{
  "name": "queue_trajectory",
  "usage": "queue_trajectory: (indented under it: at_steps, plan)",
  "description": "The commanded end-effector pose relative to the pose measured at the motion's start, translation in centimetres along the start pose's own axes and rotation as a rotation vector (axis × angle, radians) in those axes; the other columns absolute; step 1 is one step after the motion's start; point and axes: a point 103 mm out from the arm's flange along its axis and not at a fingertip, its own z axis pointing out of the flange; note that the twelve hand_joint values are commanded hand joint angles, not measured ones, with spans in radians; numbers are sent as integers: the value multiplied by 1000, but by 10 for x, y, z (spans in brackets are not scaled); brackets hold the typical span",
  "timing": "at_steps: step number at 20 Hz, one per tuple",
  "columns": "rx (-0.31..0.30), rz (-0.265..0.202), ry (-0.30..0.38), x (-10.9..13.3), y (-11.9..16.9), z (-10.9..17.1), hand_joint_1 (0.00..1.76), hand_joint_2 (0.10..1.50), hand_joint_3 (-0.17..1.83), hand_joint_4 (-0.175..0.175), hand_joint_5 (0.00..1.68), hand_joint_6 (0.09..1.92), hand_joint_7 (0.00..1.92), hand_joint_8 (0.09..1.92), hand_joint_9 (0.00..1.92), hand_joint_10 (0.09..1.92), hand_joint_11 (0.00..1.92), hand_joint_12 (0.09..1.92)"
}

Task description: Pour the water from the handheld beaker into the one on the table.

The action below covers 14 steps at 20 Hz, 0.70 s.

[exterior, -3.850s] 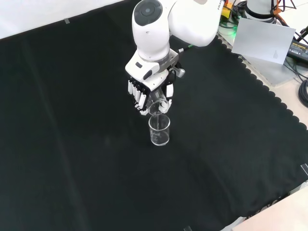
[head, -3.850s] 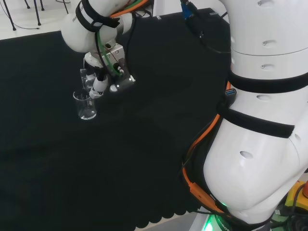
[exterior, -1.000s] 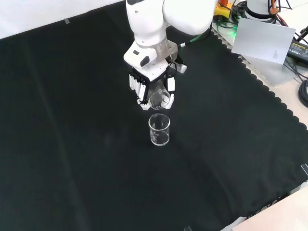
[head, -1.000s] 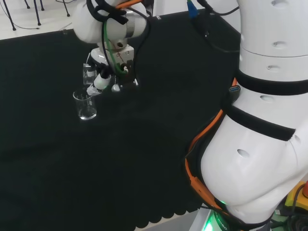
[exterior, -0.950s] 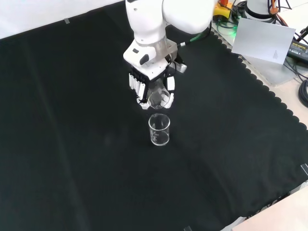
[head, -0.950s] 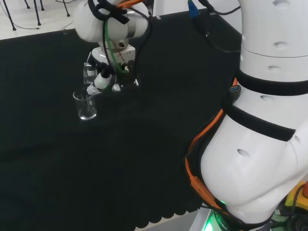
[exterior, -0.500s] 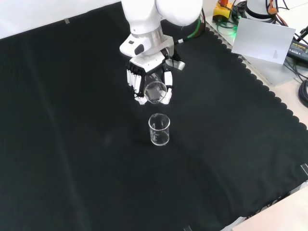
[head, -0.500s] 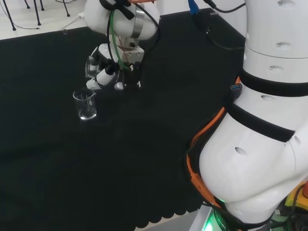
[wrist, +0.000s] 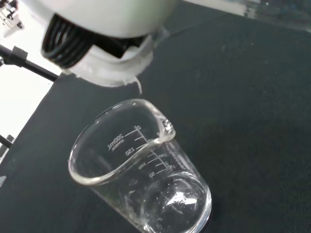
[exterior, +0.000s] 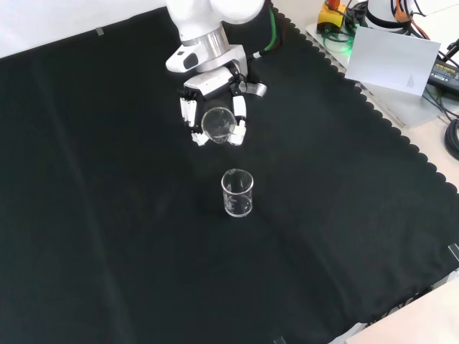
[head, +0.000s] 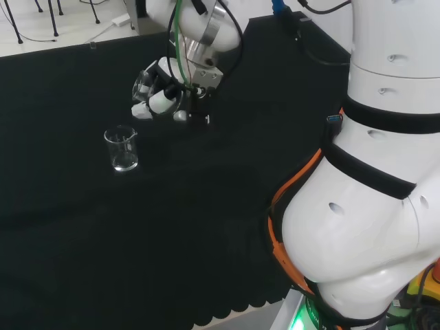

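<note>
A clear beaker [exterior: 237, 193] with printed marks and a spout stands upright on the black cloth; in the head view this beaker [head: 122, 149] is left of and below the hand. The hand [exterior: 189, 115] hovers above the cloth, its fingers curled round a second clear beaker [exterior: 216, 123], which lies tipped on its side with its mouth towards the front camera. In the head view the hand [head: 162, 102] holds that beaker [head: 144, 86] up and to the right of the standing one, apart from it. The wrist view looks down on the standing beaker [wrist: 141, 170], past a white part of the hand [wrist: 107, 73]. Whether either beaker holds water cannot be told.
The arm's own white links [head: 371, 172] take up the right of the head view. Beyond the cloth's scalloped edge [exterior: 387, 125] in the front view lie a grey panel [exterior: 391, 57] and cables. Black cloth surrounds the standing beaker on all sides.
The hand has lifted and drawn away from the standing beaker, rightwards in the head view and upwards in the front view, carrying its beaker along. The standing beaker has not moved.
</note>
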Motion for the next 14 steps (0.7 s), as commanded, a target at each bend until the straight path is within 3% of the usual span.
queue_trajectory:
  at_steps: [1, 6, 10, 14]
  plan:
    - [-4, 10, -6, -2, 1, 2, 1129, 661, 644, 175, 1286, 646, 1766, 87, 1659, 136, 1269, 850]
    - [-10, 16, 1, -1, 0, 3, 1130, 661, 643, 175, 1287, 644, 1766, 87, 1659, 136, 1274, 848]
    - [-36, 23, 49, -18, -3, -4, 1130, 661, 643, 175, 1287, 643, 1766, 87, 1659, 136, 1275, 846]
    - [-38, 25, 23, -15, -4, 2, 1130, 661, 642, 175, 1288, 641, 1766, 87, 1659, 136, 1277, 843]
